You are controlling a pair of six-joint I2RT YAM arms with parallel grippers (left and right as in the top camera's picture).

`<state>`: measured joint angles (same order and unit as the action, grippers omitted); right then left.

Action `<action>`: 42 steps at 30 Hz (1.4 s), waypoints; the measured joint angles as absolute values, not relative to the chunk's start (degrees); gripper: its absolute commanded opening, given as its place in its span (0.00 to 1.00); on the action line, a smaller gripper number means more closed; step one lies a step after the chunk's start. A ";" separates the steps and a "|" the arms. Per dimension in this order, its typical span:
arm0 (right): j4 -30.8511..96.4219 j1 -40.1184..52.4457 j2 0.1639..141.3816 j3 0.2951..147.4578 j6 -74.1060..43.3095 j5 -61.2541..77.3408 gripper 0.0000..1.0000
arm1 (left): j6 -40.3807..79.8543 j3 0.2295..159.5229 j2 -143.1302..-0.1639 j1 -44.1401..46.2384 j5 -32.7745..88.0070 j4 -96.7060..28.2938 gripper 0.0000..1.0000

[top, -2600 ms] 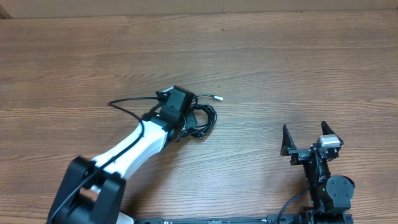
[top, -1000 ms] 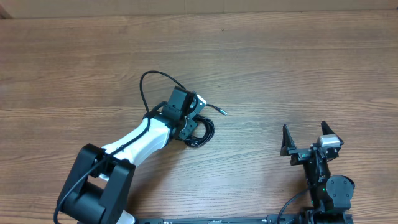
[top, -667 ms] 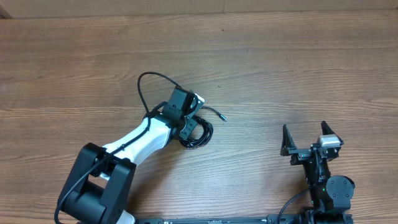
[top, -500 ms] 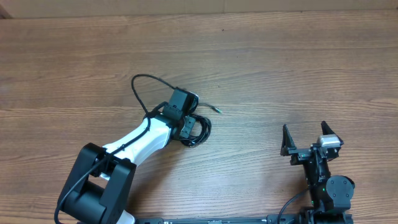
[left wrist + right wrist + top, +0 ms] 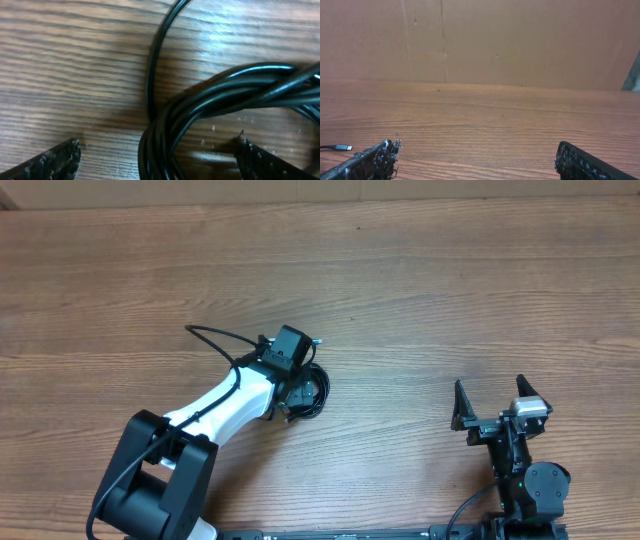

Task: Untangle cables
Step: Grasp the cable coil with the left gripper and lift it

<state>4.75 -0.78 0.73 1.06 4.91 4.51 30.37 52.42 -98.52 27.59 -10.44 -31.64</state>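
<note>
Two claws gape wide, empty: the right claw point(image 5: 490, 395) lower right, the left claw point(image 5: 160, 156) straddling the cables point(image 5: 240, 95) left of centre on the counter point(image 5: 480, 280). Pinching the whole bundle could tighten it.

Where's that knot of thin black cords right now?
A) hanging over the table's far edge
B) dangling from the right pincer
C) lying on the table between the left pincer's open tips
C: the left wrist view shows the cables lying on the table between the wide-apart tips of the left pincer, while the right pincer stands open with nothing in it.
</note>
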 measured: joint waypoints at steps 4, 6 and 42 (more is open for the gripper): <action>4.73 -0.78 0.73 1.04 4.89 4.54 1.00 | 23.62 54.50 -98.26 27.59 -9.63 -31.66 0.98; 4.73 -0.75 0.73 1.04 4.86 4.49 1.00 | 17.39 56.12 -97.71 27.59 -9.47 -30.39 0.95; 4.71 -0.78 0.73 1.06 4.89 4.51 1.00 | -13.17 58.76 -103.33 27.38 0.03 -25.67 0.04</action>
